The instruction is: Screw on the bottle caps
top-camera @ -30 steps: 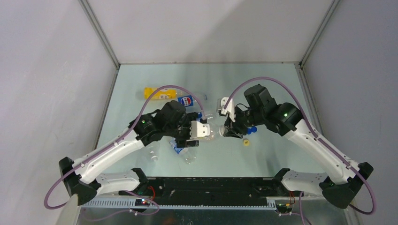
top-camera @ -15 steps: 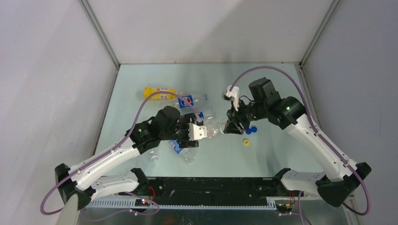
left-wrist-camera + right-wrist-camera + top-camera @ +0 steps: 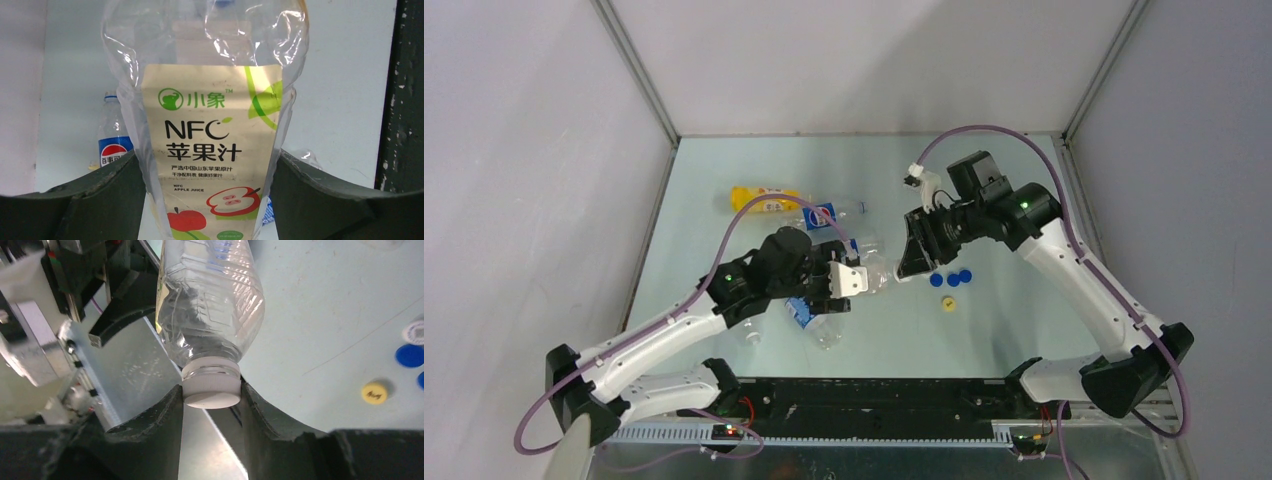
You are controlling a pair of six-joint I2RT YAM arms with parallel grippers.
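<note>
A clear bottle with a yellowish apple-juice label point(image 3: 210, 130) lies squeezed between the fingers of my left gripper point(image 3: 206, 165), which is shut on its body. From above, that bottle point(image 3: 879, 272) sticks out rightward from the left gripper point(image 3: 856, 280) toward my right gripper point(image 3: 908, 268). A white cap point(image 3: 210, 399) sits on the bottle's mouth, and the right gripper point(image 3: 211, 387) is shut on it from both sides. Loose blue caps point(image 3: 951, 279) and a yellow cap point(image 3: 947, 303) lie on the table to the right.
A yellow-orange bottle point(image 3: 759, 200) and a blue-labelled cola bottle point(image 3: 824, 214) lie at the back left. More clear bottles point(image 3: 814, 320) lie under the left arm. A white cap point(image 3: 415, 331) rests beside the blue caps point(image 3: 410, 355).
The right wrist has turned while gripping the cap, uncovering the blue caps. The left arm shifted slightly toward the front with the bottle, then moved back a little.
</note>
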